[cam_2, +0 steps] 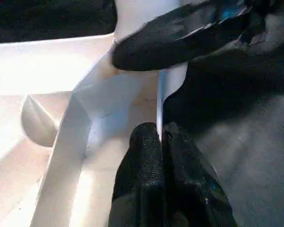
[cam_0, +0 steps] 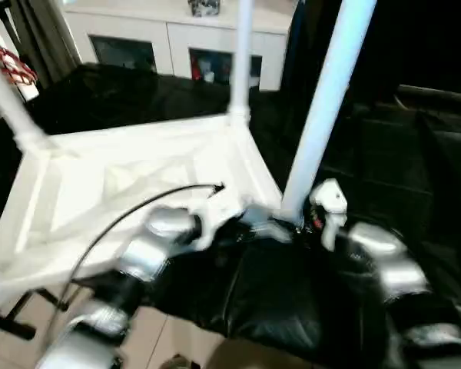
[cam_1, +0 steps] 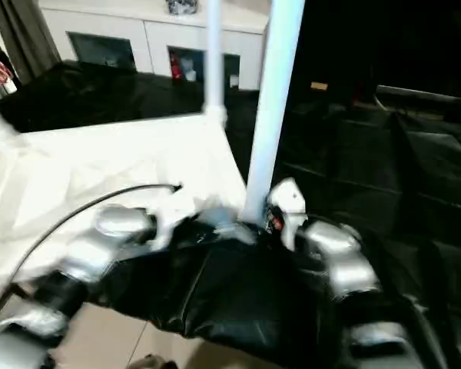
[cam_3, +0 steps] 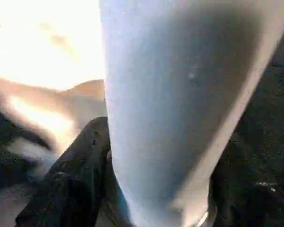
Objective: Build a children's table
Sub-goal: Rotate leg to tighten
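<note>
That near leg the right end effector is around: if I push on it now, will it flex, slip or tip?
The near leg looks like a stiff, smooth plastic tube, so it probably won't flex but may slide in the right end effector. It stands slightly tilted at the tabletop corner, so it could lean or pop out. The left end effector, pinching the rim, should steady the top.

The upturned rectangular plastic table top (cam_0: 131,192) is showing plain white, its ribbed underside unpatterned. The long tubular plastic legs (cam_0: 326,100) are reading white, shading pale blue. At six o'clock, the glossy leather-like cover (cam_0: 292,307) is showing solid black. At twelve o'clock, the white cabinet (cam_0: 177,34) is showing dark glass doors. The forearms (cam_0: 150,250) are gleaming silver.
</note>
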`<state>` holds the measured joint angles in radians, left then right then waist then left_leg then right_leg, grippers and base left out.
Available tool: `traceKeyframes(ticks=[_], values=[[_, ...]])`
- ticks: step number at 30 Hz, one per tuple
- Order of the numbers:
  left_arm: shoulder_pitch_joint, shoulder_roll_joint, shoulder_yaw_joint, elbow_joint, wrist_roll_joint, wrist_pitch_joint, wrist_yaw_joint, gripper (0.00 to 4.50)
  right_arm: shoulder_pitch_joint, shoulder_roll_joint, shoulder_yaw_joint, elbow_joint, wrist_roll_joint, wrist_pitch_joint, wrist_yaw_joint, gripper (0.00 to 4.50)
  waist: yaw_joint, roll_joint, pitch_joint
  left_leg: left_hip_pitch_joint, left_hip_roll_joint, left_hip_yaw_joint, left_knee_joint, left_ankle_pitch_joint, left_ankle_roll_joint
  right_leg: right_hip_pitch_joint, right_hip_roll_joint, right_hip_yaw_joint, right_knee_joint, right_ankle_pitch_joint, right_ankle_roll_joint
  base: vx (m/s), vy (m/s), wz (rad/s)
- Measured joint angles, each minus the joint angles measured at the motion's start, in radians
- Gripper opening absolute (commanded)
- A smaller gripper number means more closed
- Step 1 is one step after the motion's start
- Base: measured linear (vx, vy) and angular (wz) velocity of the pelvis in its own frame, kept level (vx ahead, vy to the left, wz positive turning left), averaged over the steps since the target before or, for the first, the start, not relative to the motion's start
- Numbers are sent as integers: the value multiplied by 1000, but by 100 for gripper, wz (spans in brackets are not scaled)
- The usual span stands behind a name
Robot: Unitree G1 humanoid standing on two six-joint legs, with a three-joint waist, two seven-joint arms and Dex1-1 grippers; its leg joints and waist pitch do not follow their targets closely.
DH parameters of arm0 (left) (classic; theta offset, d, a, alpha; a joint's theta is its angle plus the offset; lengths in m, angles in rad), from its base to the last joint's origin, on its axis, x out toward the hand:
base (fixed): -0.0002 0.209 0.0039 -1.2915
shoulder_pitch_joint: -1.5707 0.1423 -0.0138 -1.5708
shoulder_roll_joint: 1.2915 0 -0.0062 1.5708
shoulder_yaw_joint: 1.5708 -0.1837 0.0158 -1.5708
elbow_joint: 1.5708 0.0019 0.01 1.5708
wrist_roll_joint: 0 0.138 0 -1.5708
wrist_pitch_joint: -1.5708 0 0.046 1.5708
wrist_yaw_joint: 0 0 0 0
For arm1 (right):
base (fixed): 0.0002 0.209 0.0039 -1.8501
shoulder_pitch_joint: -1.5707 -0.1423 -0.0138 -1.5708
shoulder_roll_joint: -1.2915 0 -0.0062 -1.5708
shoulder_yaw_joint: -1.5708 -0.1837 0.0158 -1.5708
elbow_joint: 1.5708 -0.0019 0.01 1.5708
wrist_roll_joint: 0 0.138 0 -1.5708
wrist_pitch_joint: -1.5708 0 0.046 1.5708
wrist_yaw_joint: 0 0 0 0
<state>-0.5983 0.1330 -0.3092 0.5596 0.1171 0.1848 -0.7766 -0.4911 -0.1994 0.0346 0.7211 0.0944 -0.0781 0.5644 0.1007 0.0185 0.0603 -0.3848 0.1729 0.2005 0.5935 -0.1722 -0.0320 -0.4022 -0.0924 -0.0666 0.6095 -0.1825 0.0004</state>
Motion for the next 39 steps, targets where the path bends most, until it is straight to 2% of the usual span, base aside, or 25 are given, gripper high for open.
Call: traceKeyframes(ticks=[5,7,8,16,21,24,29,32,34,37,39], values=[[-34,-57,-1,64,32,-4,106,0,-27,65,-9,27,-48,3,-209,261,1,-1,-2,0,-1,0,-1,0,0,1,0,0,0,0,1,0,0,0],[-47,-64,-1,86,35,-15,109,0,-27,73,-17,28,-50,-1,-231,315,4,0,-2,0,-1,0,-1,0,0,1,0,0,0,-1,1,0,0,0],[-50,-67,-1,92,36,-17,116,0,-27,74,-17,28,-55,-5,-232,315,4,-1,-2,0,-1,0,-1,0,0,1,0,0,0,0,1,0,0,0],[-51,-57,0,95,35,-38,92,0,-25,42,-16,20,-49,-10,-152,383,3,1,-2,-1,0,0,-1,0,0,1,0,0,0,0,0,0,0,0],[-34,-7,-4,65,3,-65,-18,0,-9,-50,41,-80,-45,26,50,428,7,3,-2,-2,0,0,-3,0,0,0,0,-1,0,2,-4,0,0,0],[-5,31,-11,23,-11,-87,-105,0,29,-80,74,-131,-45,25,146,428,15,5,-2,-2,1,0,-4,0,0,0,0,-2,0,2,-3,0,0,0],[27,82,-22,-32,-45,-97,-217,0,97,-136,95,-229,19,40,319,428,15,7,-1,-2,1,0,-2,0,0,0,0,-1,-1,2,-3,0,0,0],[60,130,-23,-82,-77,-97,-302,0,135,-173,109,-301,72,84,431,428,14,10,0,-2,1,0,-2,0,0,0,0,-1,0,2,-3,0,0,0],[72,149,-22,-100,-95,-96,-342,0,137,-180,111,-312,104,108,486,403,14,13,1,-2,1,0,-2,0,0,0,0,-1,0,2,-3,0,0,0],[75,157,-22,-105,-105,-89,-375,0,137,-193,111,-312,116,118,531,393,15,14,0,-2,1,0,-2,0,0,0,0,-1,0,2,-3,0,0,0],[78,167,-23,-115,-121,-74,-405,0,136,-209,116,-313,129,127,576,364,16,14,0,-2,1,0,-2,0,0,0,0,-1,0,2,-3,0,0,0]])
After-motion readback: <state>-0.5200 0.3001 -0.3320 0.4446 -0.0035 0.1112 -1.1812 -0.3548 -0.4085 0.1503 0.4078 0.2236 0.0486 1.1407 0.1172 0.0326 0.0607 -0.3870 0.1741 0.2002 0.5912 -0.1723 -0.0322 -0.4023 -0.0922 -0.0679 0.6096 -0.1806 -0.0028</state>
